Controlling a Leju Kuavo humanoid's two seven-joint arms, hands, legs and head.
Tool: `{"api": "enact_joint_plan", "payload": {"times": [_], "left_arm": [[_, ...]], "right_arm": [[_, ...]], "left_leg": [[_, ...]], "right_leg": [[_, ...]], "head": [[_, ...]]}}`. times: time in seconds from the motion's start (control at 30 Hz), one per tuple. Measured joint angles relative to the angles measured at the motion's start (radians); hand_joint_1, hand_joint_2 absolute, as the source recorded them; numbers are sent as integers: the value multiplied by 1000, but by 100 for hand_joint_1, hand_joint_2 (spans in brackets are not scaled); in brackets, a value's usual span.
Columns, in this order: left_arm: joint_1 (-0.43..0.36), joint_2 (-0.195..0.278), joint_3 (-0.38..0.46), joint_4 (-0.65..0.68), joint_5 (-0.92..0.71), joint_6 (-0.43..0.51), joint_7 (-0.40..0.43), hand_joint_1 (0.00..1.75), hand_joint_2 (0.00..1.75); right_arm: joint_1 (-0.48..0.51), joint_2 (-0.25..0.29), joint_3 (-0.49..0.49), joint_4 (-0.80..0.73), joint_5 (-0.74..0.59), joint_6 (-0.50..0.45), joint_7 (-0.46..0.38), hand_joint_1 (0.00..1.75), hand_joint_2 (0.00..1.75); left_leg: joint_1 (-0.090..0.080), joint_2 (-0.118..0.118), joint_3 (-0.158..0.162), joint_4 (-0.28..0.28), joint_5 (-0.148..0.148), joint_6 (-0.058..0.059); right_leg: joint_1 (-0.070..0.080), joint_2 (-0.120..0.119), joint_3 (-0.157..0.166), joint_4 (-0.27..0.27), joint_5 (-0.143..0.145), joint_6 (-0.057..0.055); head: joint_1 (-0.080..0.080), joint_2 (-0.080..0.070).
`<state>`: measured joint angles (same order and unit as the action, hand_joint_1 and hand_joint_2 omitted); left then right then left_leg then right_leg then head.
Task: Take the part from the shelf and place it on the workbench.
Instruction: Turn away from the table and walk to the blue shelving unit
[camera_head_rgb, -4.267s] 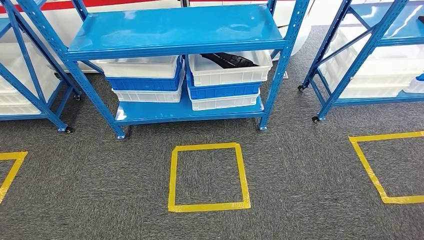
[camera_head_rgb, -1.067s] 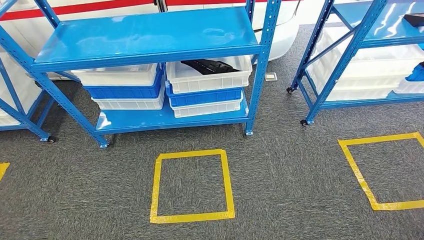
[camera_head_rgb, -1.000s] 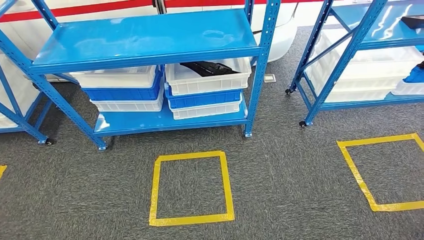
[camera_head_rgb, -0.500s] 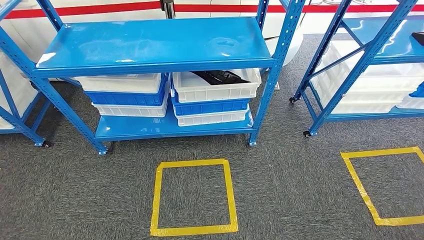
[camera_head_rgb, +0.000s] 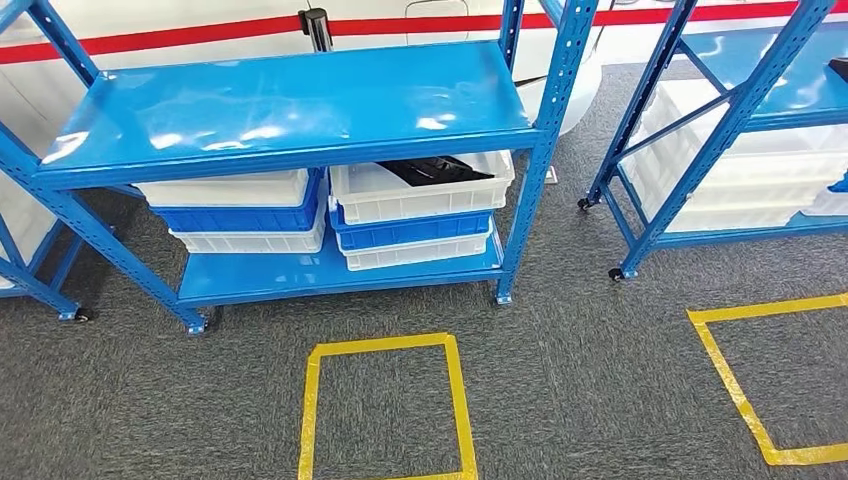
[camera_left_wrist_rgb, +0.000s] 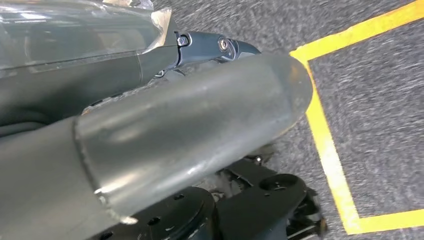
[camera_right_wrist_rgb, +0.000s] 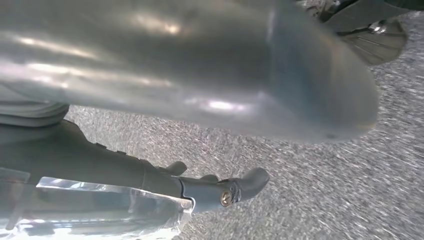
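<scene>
Black part (camera_head_rgb: 435, 169) lies in the top white bin (camera_head_rgb: 420, 190) on the shelf (camera_head_rgb: 290, 95) — at 12 o'clock, well apart from both hands, whose finger states I cannot tell.

A warehouse: blue steel racks (camera_head_rgb: 290, 110), stacked bins (camera_head_rgb: 415, 215), taped floor squares (camera_head_rgb: 385, 410)

Head looks down; wrists near carpet (camera_right_wrist_rgb: 320, 200)

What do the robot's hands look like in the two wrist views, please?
Each shows a thick, smooth grey thumb with a rounded tip: left hand, right hand. Beside it lie darker, slimmer fingers with a silver screw near the tip, and a clear glossy cover.
</scene>
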<state>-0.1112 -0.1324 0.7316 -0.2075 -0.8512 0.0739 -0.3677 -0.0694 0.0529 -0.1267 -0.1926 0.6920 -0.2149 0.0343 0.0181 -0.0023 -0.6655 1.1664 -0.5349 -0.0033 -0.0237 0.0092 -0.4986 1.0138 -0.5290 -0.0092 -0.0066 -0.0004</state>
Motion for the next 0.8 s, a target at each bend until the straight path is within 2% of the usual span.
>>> {"api": "enact_joint_plan", "payload": {"times": [0.03,0.1,0.17,0.23,0.27,0.3,0.37,0.4,0.43,0.47,0.5,0.53,0.57,0.6,0.67,0.73,0.8], "left_arm": [[1,0,0,0,0,5,1,0,0],[2,1,0,0,-1,17,0,0,0],[3,1,0,0,-2,27,-2,0,0],[2,-1,0,0,-3,36,-4,0,0],[1,-1,0,0,-4,39,-4,0,0],[0,-2,0,0,-4,43,-5,0,0],[-3,-2,0,0,-6,48,-4,0,0],[-3,-2,0,0,-6,50,-4,0,0],[-3,-2,0,0,-7,51,-3,0,0],[-2,-2,0,0,-7,51,-2,0,0],[-2,-3,0,0,-7,51,-1,0,0],[-1,-3,0,0,-8,52,-1,0,0],[-2,-3,0,0,-8,51,0,0,0],[-3,-3,0,0,-8,51,0,0,0],[-4,-3,-1,0,-9,51,2,0,0],[-5,-2,-1,0,-10,52,3,0,0],[-5,-2,-1,0,-11,53,4,0,0]], "right_arm": [[-1,1,0,0,1,0,0,0,0],[-5,4,0,0,2,1,1,0,0],[-8,5,0,0,4,1,1,0,0],[-9,4,0,0,6,2,2,0,0],[-11,4,0,-1,7,2,2,0,0],[-12,3,0,-1,7,2,2,0,0],[-11,3,0,-1,8,2,2,0,0],[-9,3,0,-1,9,2,2,0,0],[-7,3,0,-1,9,2,2,0,0],[-6,3,0,-1,10,2,2,0,0],[-5,2,0,-1,11,2,3,0,0],[-6,2,0,-1,11,2,3,0,0],[-6,1,0,-1,12,2,3,0,0],[-8,1,0,-1,12,2,3,0,0],[-9,2,0,-1,14,2,3,0,0],[-9,3,0,-1,15,2,2,0,0],[-11,4,0,-1,16,2,2,0,0]], "left_leg": [[-2,0,10,-52,44,4],[-10,0,21,-110,90,18],[-17,-1,28,-116,91,32],[-15,-2,47,-133,97,42],[-14,-1,56,-142,96,47],[-14,0,63,-147,94,53],[-18,0,73,-149,84,63],[-21,-2,79,-149,78,66],[-23,-5,86,-149,72,67],[-25,-7,95,-149,66,67],[-26,-9,105,-149,60,65],[-28,-9,112,-148,53,63],[-31,-10,118,-147,45,60],[-33,-11,121,-145,39,56],[-36,-12,122,-143,31,48],[-31,-11,118,-130,20,38],[-23,-8,86,-58,-22,21]], "right_leg": [[0,1,14,1,-9,4],[3,3,21,-1,-23,18],[9,5,24,-8,-34,33],[13,1,29,1,-49,41],[14,0,16,35,-65,41],[14,-2,-14,91,-86,37],[14,-2,-104,233,-127,32],[14,-2,-140,276,-130,35],[14,-2,-159,283,-115,41],[14,-2,-157,248,-82,50],[14,-3,-139,183,-39,58],[14,-4,-119,115,2,61],[15,-5,-100,59,33,57],[15,-5,-88,26,50,49],[15,-5,-81,12,57,32],[8,-6,-78,9,58,22],[1,-7,-72,6,56,11]], "head": [[1,0],[0,0],[-1,0],[2,0],[2,0],[4,0],[3,0],[3,0],[3,0],[4,0],[4,0],[4,0],[4,0],[3,0],[0,0],[-1,0],[-4,0]]}}
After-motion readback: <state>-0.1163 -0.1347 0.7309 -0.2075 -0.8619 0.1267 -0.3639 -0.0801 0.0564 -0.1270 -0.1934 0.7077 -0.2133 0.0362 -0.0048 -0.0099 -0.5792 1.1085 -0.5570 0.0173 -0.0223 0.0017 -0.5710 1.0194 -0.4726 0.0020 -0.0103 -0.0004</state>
